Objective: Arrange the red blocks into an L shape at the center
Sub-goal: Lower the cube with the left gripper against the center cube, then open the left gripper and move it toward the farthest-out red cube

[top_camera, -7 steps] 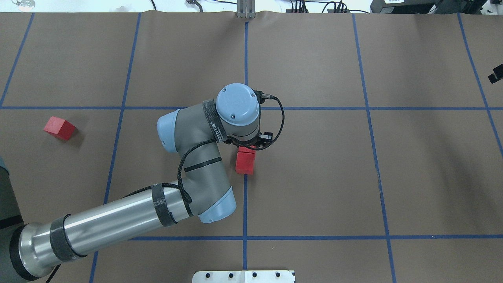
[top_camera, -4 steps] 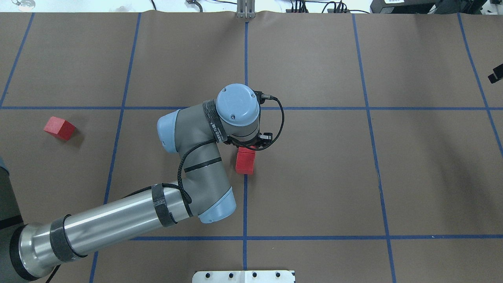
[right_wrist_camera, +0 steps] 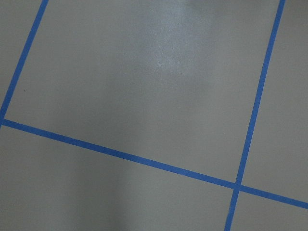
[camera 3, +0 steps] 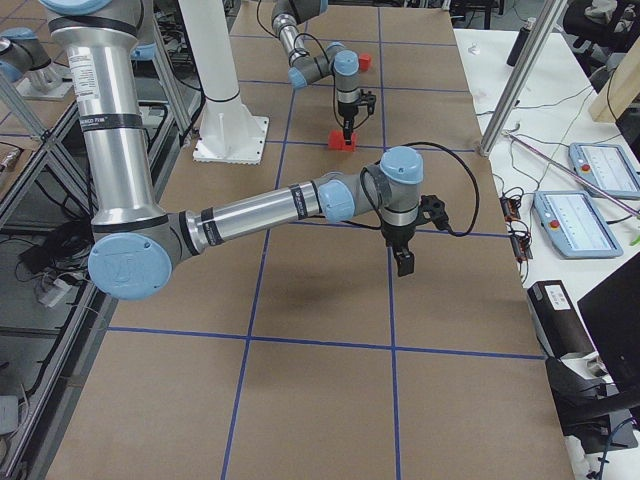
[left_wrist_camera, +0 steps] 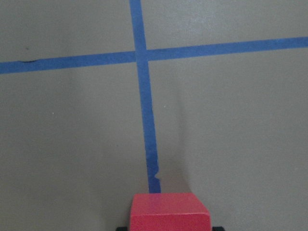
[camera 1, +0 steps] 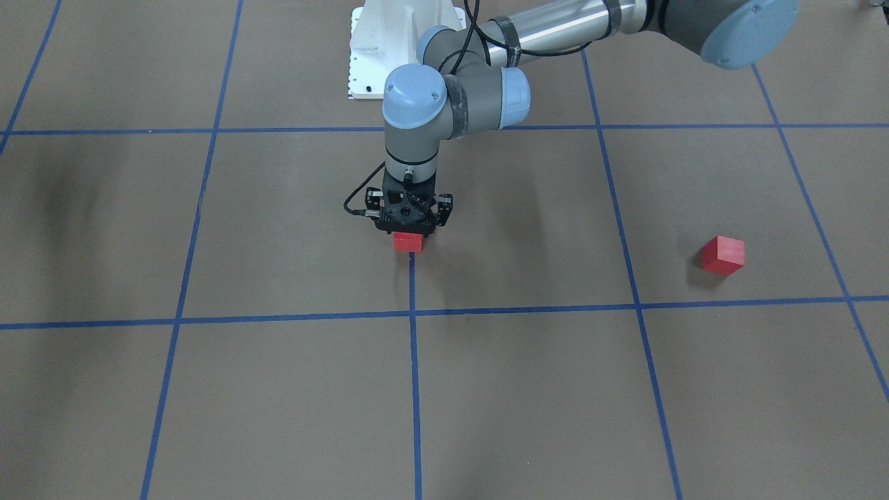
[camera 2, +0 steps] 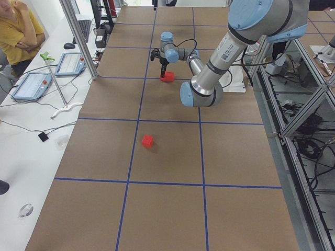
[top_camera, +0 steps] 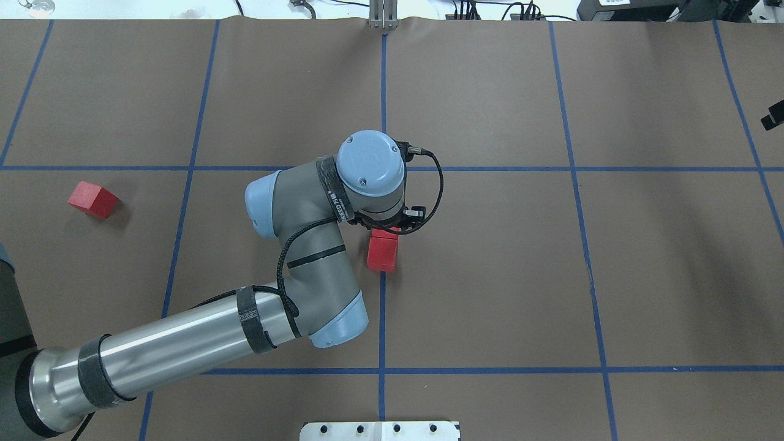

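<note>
On the front-facing camera I am seeing the left gripper [camera 1: 408, 223] standing straight down on a red block [camera 1: 408, 242]. The block is sitting on the blue tape line [camera 1: 412, 285] at the center [camera 1: 479, 236], and the gripper's body is covering its own fingers. A lone red block [camera 1: 723, 255] is lying well apart, out on the left arm's side. Overhead, the left wrist [top_camera: 370, 165] is blocking the gripper. The red showing below it is reading longer than one cube, and I cannot tell whether another is butted against it. The side cameras are showing a person [camera 2: 18, 31] beside the table and the right gripper [camera 3: 404, 262] hanging above bare paper; I cannot tell how far it is open. On the left wrist camera, only bits of dark fingertips [left_wrist_camera: 216, 228] are showing below the block's lower corners, and the pincer is opening and letting go of it.
</note>
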{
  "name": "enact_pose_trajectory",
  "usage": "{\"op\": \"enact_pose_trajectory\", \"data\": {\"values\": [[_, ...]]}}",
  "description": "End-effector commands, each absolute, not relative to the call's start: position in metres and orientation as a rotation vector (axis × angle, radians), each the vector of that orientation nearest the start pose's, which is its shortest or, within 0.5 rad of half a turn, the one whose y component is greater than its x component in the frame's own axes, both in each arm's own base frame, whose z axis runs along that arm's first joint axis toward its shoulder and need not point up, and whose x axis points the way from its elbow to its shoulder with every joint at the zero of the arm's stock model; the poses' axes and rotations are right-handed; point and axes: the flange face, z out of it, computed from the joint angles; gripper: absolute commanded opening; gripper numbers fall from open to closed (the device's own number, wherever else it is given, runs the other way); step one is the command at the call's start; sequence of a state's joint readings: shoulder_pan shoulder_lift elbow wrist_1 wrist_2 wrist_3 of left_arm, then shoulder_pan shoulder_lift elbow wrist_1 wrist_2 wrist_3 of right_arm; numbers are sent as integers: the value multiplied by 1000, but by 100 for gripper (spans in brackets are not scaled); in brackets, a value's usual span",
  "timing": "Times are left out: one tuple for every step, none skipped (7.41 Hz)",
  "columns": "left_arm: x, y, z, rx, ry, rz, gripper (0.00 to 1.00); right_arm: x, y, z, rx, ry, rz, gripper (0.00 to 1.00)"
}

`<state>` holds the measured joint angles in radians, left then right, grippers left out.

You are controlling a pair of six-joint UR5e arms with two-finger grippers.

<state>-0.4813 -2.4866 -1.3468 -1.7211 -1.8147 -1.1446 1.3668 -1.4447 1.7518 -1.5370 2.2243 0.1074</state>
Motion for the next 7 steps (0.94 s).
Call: {"op": "enact_pose_trajectory", "data": {"values": [[638,-457,161,163,853,55,95,-40,-551,507,224,-691,-204,100],[635,-458,156,172,862,58,100,-40,-551,507,224,-691,-204,100],[628,-462,151,179,868,53,100,-40,-551,507,224,-691,-204,100],[613,-473,144,190,879,37,100,-40,-551,507,224,-691,-204,100],[595,-485,136,226,888,51,100,-40,-551,507,224,-693,-204,100],[582,-488,148,259,857,122,100,-40,-551,507,224,-691,-204,100],[556,-498,174,294,835,176,100,-40,-551,506,226,-691,-204,100]]}}
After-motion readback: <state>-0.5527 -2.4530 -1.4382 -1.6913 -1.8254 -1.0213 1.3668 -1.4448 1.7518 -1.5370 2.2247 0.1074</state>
